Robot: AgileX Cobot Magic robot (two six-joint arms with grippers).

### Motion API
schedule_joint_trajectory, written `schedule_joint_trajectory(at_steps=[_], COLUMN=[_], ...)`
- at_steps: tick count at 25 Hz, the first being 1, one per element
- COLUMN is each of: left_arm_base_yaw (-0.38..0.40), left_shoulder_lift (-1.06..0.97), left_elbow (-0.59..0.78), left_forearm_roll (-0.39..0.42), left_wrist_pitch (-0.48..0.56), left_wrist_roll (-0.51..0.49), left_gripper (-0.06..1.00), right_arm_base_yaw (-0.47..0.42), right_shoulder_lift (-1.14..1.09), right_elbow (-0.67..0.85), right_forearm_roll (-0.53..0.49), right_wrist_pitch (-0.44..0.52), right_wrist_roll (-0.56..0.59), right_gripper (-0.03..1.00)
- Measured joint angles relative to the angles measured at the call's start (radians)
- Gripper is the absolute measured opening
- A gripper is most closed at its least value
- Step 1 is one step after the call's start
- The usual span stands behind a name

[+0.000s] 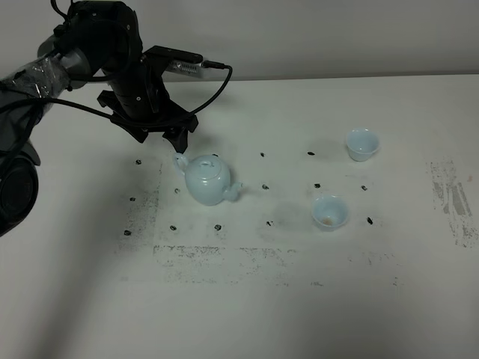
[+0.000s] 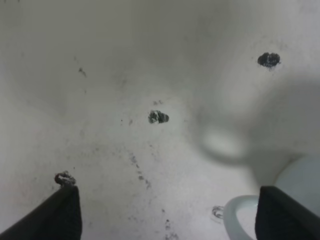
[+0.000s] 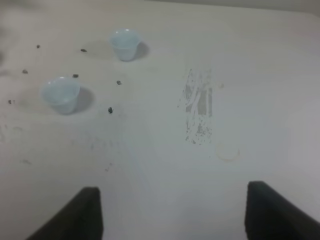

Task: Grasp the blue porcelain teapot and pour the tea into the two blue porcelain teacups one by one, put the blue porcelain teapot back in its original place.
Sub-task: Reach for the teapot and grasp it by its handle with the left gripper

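While the left claw (image 1: pixel 178 142) hangs just over the blue porcelain teapot (image 1: pixel 208 179), it's at the handle end, fingers (image 2: pixel 60 215) spread wide w/ nothing gripped. The teapot sits upright on the white worktop (image 1: pixel 247 314), left of centre, lid on. Its spout (image 1: pixel 236 191) points toward the cups and its loop handle (image 1: pixel 179 161) faces the arm. The left wrist view puts the handle inside the gap, just beside one finger; can't tell if they touch.

The two teacups stand upright, well apart from the pot on the right side. The far teacup (image 1: pixel 362 143) is toward the back. The near teacup (image 1: pixel 329 212) is closer to the front, w/ a small brownish speck inside. The cups don't touch each other.

The right claw (image 3: pixel 177 215) doesn't show in the high view. Its wrist cam shows the fingers released and wide apart, empty, over bare worktop, both cups well ahead of it. A scuffed grey patch (image 3: pixel 197 110) lies btw the claw and the cups' side. Small black marks (image 1: pixel 263 155) dot the surface around the pot and cups.
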State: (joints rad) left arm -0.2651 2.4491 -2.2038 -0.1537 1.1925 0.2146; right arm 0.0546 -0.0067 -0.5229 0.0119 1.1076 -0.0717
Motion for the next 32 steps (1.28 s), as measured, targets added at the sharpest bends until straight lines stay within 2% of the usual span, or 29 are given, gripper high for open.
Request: schedule_joint_trajectory(at_steps=[21,32], left_arm_base_yaw=[0.0,0.0], left_shoulder_lift=[-0.015,-0.115], left_elbow=[0.003,0.142], left_forearm_roll=[-0.019,-0.001], left_wrist_pitch=[0.0,0.0], left_wrist_roll=[-0.013,-0.02], left_gripper=[0.07,0.07], right_arm_base_yaw=[0.0,0.0], right_shoulder_lift=[0.0,0.0], right_elbow=[0.0,0.0], right_forearm_roll=[0.0,0.0], right_wrist_pitch=[0.0,0.0], right_wrist_roll=[0.0,0.0], right_gripper=[0.58,0.58])
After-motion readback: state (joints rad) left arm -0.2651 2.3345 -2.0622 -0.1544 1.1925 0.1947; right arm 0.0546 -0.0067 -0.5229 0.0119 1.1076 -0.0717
